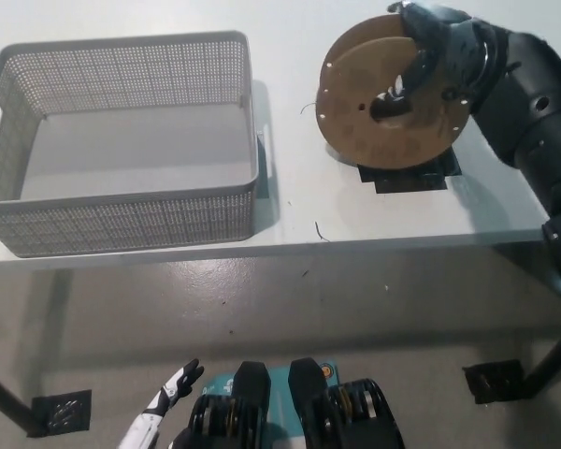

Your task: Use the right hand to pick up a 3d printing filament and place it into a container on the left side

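Spool gripped by the right hand on the counter, seen from the head view.

The brown spool (388, 103) is seen standing on edge on the white counter (290, 210), over a dark patch (407, 175), well to the right of the grey basket (122, 140). The black right hand (430, 56) is closed on the spool's upper rim, with a finger reaching its centre hole. The white left hand (164, 407) is held low at the lower left, below the counter, its fingers straight and together.
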